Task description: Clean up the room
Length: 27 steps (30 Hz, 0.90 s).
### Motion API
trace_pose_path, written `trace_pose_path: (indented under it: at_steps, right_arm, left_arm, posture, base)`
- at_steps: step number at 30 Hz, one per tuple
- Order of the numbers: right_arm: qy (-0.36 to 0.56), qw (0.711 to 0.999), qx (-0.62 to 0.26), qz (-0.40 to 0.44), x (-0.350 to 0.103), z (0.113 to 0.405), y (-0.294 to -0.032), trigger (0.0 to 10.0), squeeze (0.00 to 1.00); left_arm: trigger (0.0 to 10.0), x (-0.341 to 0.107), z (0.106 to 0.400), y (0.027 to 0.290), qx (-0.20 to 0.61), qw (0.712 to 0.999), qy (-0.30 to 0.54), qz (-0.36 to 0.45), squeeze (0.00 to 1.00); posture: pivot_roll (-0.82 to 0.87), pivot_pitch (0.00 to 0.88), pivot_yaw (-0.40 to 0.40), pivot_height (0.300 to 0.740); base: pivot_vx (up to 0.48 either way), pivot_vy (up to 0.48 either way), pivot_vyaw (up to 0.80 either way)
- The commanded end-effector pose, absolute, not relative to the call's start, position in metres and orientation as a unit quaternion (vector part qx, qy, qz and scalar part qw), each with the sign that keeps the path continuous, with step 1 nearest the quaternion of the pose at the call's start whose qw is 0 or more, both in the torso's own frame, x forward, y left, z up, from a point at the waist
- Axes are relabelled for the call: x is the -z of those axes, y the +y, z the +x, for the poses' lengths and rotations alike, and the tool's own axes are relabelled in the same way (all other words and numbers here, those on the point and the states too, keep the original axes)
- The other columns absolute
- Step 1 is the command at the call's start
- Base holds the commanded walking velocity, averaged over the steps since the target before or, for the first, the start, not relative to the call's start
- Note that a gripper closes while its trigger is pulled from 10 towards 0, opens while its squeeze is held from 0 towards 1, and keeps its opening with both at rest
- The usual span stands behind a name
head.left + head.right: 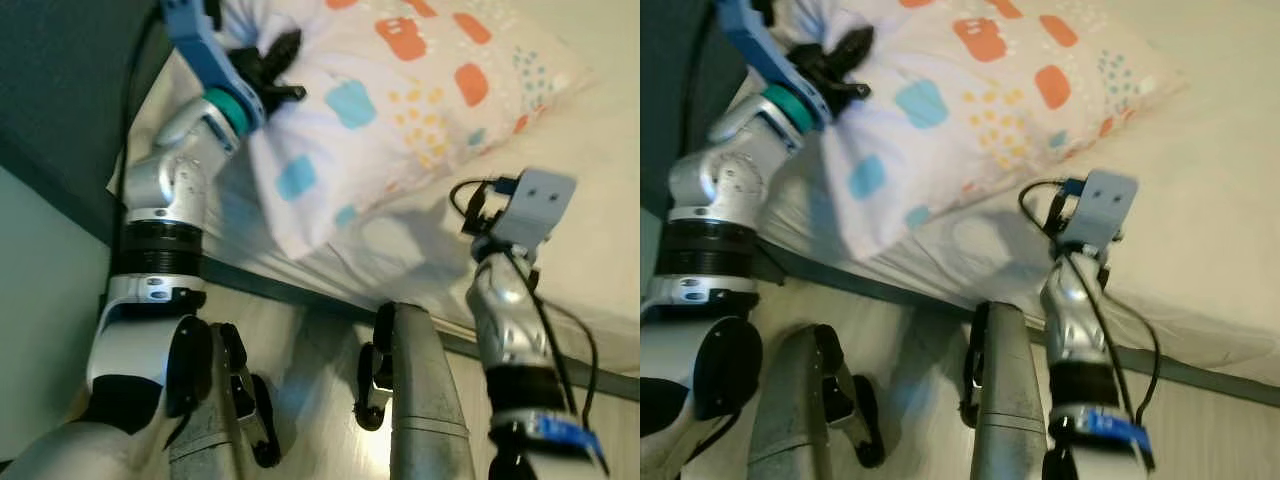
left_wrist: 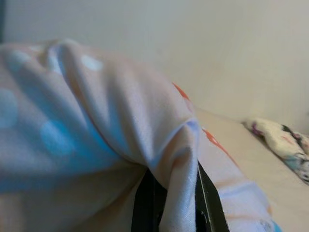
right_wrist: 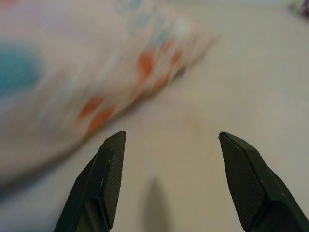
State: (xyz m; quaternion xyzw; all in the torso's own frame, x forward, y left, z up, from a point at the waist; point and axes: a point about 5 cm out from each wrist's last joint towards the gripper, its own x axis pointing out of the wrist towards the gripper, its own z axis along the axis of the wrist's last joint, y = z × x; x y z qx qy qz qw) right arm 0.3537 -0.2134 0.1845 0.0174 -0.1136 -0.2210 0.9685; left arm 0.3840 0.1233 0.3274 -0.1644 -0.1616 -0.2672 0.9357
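I see the pillow [image 1: 400, 110] lying on the bed [image 1: 590, 200], filling the upper centre of the head view, one corner lying just short of the mattress edge. At upper left, the left gripper [image 1: 268, 72] sits at the pillow's left edge, its black fingers pressed together on a bunched fold of the white cover; the left wrist view confirms cloth pinched between both fingers [image 2: 145, 205]. My left arm rises from the lower left, elbow bent, forearm angled up towards that edge.

The right gripper [image 3: 171, 183] hovers above bare sheet just beside the pillow's lower edge, fingers spread wide with nothing between them. My right arm stands upright at lower right, its wrist camera housing blocking the fingers from the head view.

The pillow's top edge is cut off by the frame. The right wrist view is blurred. A second patterned cushion [image 2: 285, 142] lies far back on the bed, its detail unclear.
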Motion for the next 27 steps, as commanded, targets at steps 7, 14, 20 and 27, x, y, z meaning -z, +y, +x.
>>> trace_pose_path:
  at_steps: [7,14,20,27]
  right_arm:
    - [-0.127,0.956,0.264,0.013,-0.203,0.371,-0.236,10.0,0.0]
    - [-0.073,0.96,0.267,0.039,-0.2,0.385,-0.244,10.0,0.0]
    - [0.027,0.971,0.192,0.142,-0.182,0.399,-0.227,10.0,0.0]
    - [0.065,0.975,0.144,0.156,-0.191,0.409,-0.215,10.0,0.0]
  left_arm:
    - [0.0,-0.343,0.368,0.192,0.158,0.951,-0.238,-0.12,0.0]
    - [0.0,-0.361,0.344,0.241,0.131,0.945,-0.278,-0.11,0.0]
    - [0.0,-0.361,0.316,0.221,0.246,0.929,-0.263,-0.082,0.0]
    - [0.0,-0.355,0.283,0.207,0.363,0.893,-0.25,-0.092,0.0]
  posture:
    - [-0.03,0.283,0.027,0.57]
    - [-0.02,0.289,0.024,0.57]
    - [0.01,0.299,0.012,0.57]
    - [0.03,0.305,-0.002,0.57]
  base:
    - [0.0,0.0,0.0]
    - [0.0,0.0,0.0]
    - [0.0,0.0,0.0]
    - [0.0,0.0,0.0]
